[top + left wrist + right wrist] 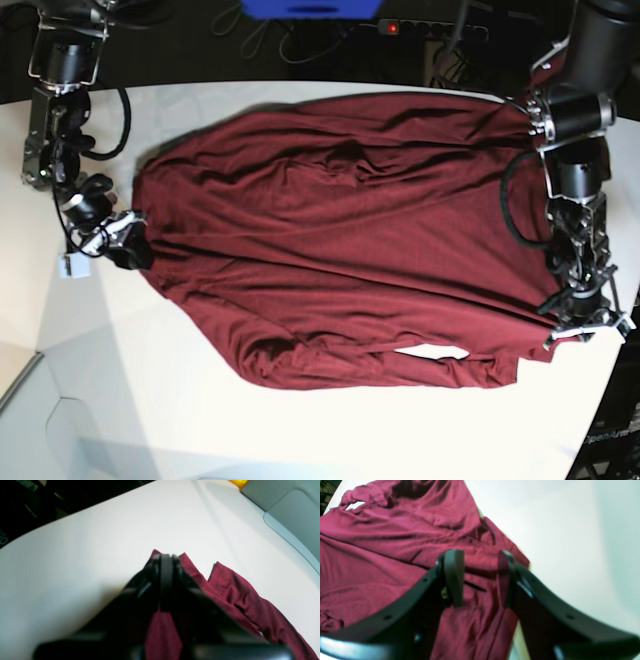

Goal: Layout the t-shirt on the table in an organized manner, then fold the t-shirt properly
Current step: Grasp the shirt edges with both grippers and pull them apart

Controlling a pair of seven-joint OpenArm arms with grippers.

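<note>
The dark maroon t-shirt [340, 240] lies spread across the white table [300, 430], wrinkled, with a sleeve folded along its near edge. My left gripper [585, 325] is at the shirt's right end. In the left wrist view its fingers [166, 565] are pressed together on a fold of the t-shirt [240, 597], whose edge pokes out past the tips. My right gripper [125, 245] is at the shirt's left edge. In the right wrist view its fingers [453, 575] stand apart just above the t-shirt [382, 555], with cloth showing in the gap.
A power strip [430, 28] and a blue object [310, 8] sit beyond the table's far edge. A grey moulded part [295, 510] and an orange thing [238, 482] lie past the shirt in the left wrist view. The table's curved edge [62, 517] is close by.
</note>
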